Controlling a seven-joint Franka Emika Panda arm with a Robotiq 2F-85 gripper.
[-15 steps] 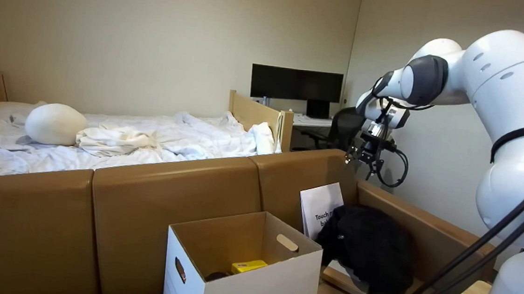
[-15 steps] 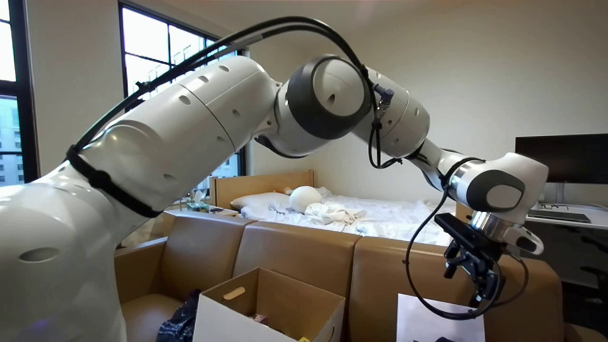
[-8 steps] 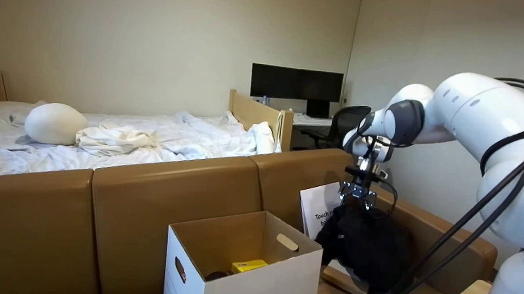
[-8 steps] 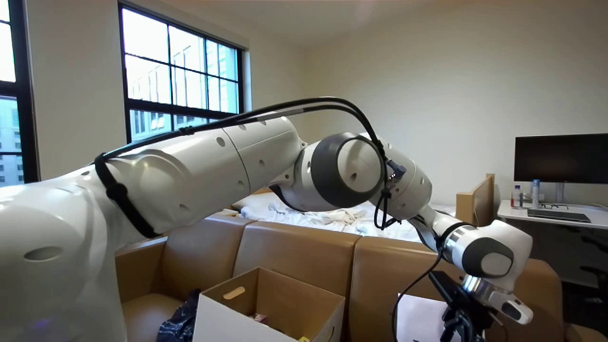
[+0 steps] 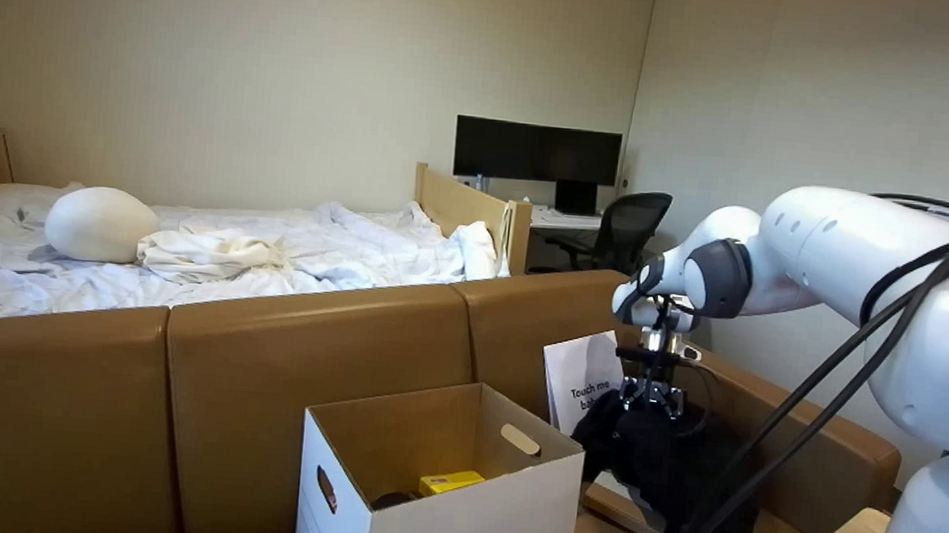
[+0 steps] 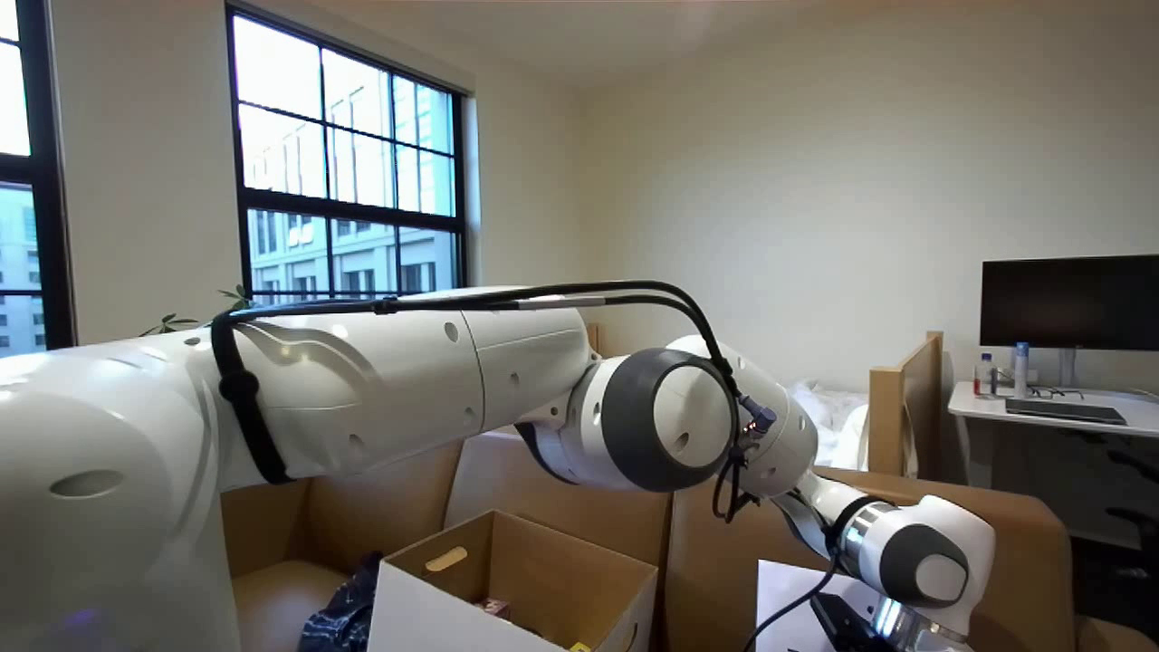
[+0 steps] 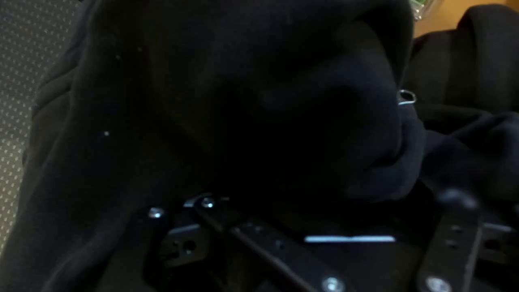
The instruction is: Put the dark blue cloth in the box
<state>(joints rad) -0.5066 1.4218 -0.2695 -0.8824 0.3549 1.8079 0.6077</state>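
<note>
Gripper [image 5: 650,403] now down in the soft top of the dark cloth [image 5: 662,463], lowered within the past second from well above. Fingers [image 7: 452,243] spread apart in the wrist view, tips lost against or sunk in black folds; no sign of anything pinched. Result: dark cloth freshly dented on top and slightly slumped. For the task, probably the end of the reach and the moment just before grasping. Next, by judgement: close on a deep fold, for fear of a shallow pinch slipping free, then lift high enough to keep loose ends off the cardboard rim.

Nearly black in an exterior view, faintly navy in the wrist view, so plausibly the cloth meant. Heaped on the couch [image 5: 333,340], partly over a wooden-edged object [image 5: 622,515], still outside the box [image 5: 472,512]. Behind, a paper sign [image 5: 580,372], with a little more lettering uncovered than half a second ago.

Just beside, the box itself: upright, open, unmoved, a yellow packet [image 5: 451,482] inside. On its opposite side, in an exterior view, a dark blue patterned fabric [image 6: 342,611], untouched; perhaps a rival reading of the task. Farthest, past the couch back, the white-sheeted bed [image 5: 356,261], unchanged.
</note>
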